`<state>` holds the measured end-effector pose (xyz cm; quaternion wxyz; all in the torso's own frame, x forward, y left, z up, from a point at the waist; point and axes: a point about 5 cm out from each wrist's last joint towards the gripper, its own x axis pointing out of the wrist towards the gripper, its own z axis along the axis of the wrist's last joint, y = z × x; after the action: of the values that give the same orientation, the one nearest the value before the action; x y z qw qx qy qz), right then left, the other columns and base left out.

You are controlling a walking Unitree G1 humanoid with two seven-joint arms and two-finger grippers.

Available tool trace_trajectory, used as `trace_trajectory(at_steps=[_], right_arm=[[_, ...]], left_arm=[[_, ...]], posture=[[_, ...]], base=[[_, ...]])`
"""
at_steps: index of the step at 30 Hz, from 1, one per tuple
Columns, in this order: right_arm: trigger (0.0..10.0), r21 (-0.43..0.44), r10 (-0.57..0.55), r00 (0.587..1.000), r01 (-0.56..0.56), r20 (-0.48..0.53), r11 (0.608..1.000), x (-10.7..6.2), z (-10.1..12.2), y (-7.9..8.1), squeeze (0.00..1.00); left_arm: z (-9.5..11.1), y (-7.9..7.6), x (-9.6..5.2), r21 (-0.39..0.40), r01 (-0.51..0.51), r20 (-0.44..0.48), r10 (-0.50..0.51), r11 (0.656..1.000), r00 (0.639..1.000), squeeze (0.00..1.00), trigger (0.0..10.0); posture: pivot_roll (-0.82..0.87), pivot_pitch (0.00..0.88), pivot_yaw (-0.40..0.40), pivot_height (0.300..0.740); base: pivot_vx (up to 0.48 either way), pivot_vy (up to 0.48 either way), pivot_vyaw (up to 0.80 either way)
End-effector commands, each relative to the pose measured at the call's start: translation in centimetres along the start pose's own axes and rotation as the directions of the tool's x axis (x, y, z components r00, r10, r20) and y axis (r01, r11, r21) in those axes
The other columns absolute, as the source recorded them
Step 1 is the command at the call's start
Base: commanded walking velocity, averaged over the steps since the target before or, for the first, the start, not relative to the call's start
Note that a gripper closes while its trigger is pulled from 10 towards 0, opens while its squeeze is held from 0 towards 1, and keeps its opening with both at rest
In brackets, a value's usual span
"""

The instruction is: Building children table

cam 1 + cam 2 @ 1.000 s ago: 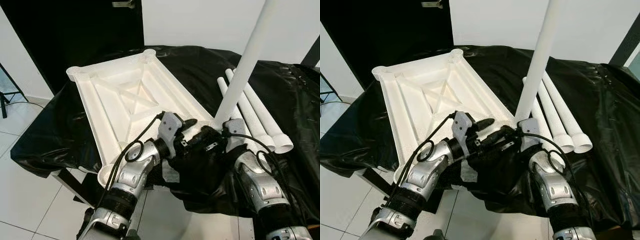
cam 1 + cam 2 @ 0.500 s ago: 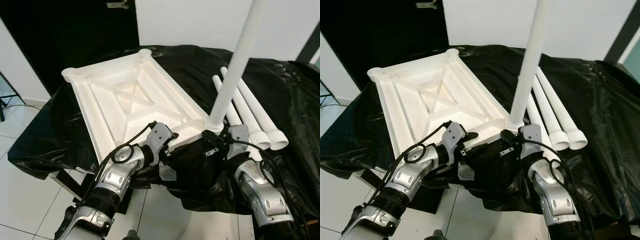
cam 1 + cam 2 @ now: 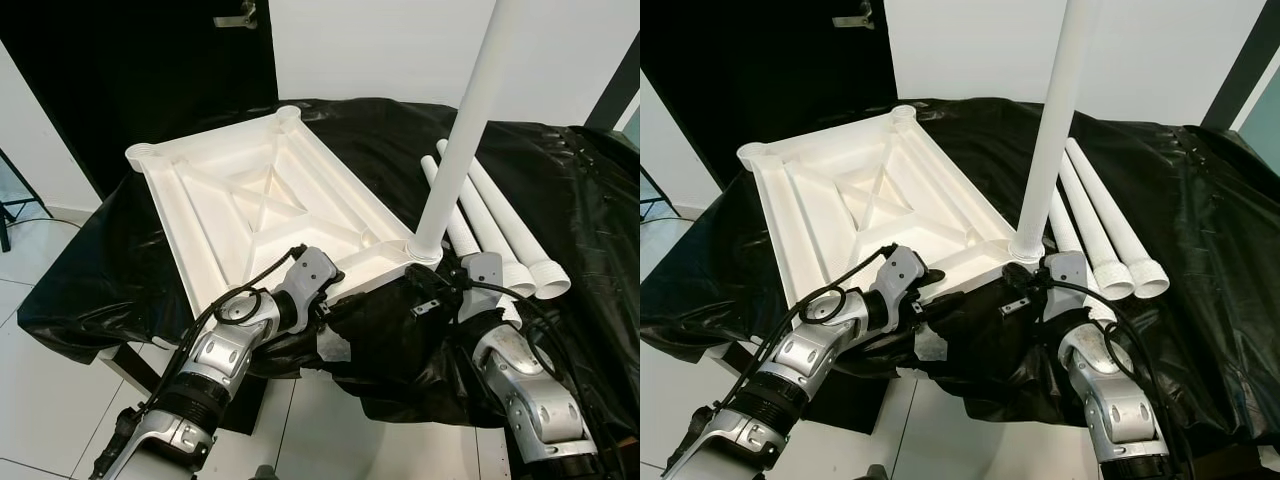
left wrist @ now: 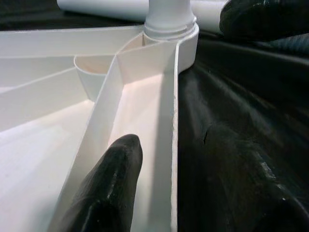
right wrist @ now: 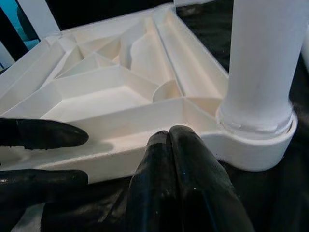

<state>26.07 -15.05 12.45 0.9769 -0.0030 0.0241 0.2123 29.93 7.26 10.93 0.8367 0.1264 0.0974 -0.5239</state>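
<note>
A white ribbed plastic tabletop (image 3: pixel 250 215) is laid upside down on a bench draped in glossy black plastic sheeting (image 3: pixel 380 140), near edge toward the robot. One white plastic tube leg (image 3: pixel 462 130) is seen standing upright in the near-right corner socket (image 5: pixel 256 140). Three more white tube legs (image 3: pixel 1100 225) are laid side by side on the sheeting, just beside the tabletop on the right. The left pincer (image 4: pixel 183 193) is spread open astride the tabletop's near rim, one finger (image 4: pixel 108 183) inside the tray, the other outside over the sheeting. The right pincer (image 5: pixel 176 188) is closed with fingers pressed together, empty, pointed at the near rim just beside the seated leg. The tabletop is judged light and stiff, its ribs and raised rim giving good purchase; the smooth round legs are judged slippery and best gripped near the flared socket end. The upright leg could topple or work loose if the tabletop is jolted.
</note>
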Motion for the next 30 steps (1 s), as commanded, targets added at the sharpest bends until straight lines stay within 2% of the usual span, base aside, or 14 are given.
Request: trace_trajectory(at_steps=[1,3,7,17,23,28,30], right_arm=[[10.0,0.021,0.018,0.999,-0.017,-0.039,1.0,-0.1,-0.7,0.1,0.0],[10.0,0.028,0.018,0.999,-0.017,-0.047,0.999,0.0,-0.9,0.0,0.0],[10.0,-0.014,0.038,0.994,-0.039,-0.104,0.999,1.1,-1.8,-0.5,0.0],[10.0,-0.004,0.041,0.991,-0.042,-0.124,0.999,2.4,-2.0,-1.0,0.0],[10.0,0.01,0.046,0.989,-0.045,-0.141,0.999,3.2,-2.7,-1.2,0.0],[10.0,-0.02,0.038,0.985,-0.042,-0.168,0.999,4.3,-3.1,-1.7,0.0],[10.0,-0.047,0.032,0.986,-0.04,-0.162,0.998,5.6,-2.6,-2.0,0.0]], left_arm=[[-2.5,-1.8,-0.2,-0.093,0.171,-0.092,-0.179,0.981,0.98,0.0,10.0],[-2.5,-1.9,-0.2,-0.102,0.179,-0.092,-0.189,0.979,0.978,0.0,10.0],[-2.2,-2.5,-0.3,-0.126,0.228,-0.075,-0.238,0.966,0.968,0.0,10.0],[-1.6,-2.6,-0.7,-0.163,0.242,-0.04,-0.251,0.957,0.967,0.0,10.0],[-1.3,-3.4,-1.1,-0.183,0.307,-0.025,-0.317,0.934,0.948,0.0,10.0],[-1.5,-4.3,-0.6,-0.184,0.354,-0.036,-0.367,0.917,0.93,0.0,10.0],[-1.6,-4.7,0.3,-0.178,0.362,-0.049,-0.376,0.915,0.925,0.0,10.0]], posture=[[0.18,0.0,-0.01,0.74],[0.18,0.0,-0.008,0.74],[0.19,0.0,-0.005,0.74],[0.21,0.0,-0.011,0.74],[0.22,0.0,-0.013,0.74],[0.21,0.0,-0.008,0.74],[0.21,0.0,-0.008,0.74]], base=[[0.0,0.0,0.0],[0.0,0.0,0.0],[0.0,0.0,0.0],[0.0,0.0,0.0],[0.0,0.0,0.0],[0.0,0.0,0.0],[0.0,0.0,0.0]])
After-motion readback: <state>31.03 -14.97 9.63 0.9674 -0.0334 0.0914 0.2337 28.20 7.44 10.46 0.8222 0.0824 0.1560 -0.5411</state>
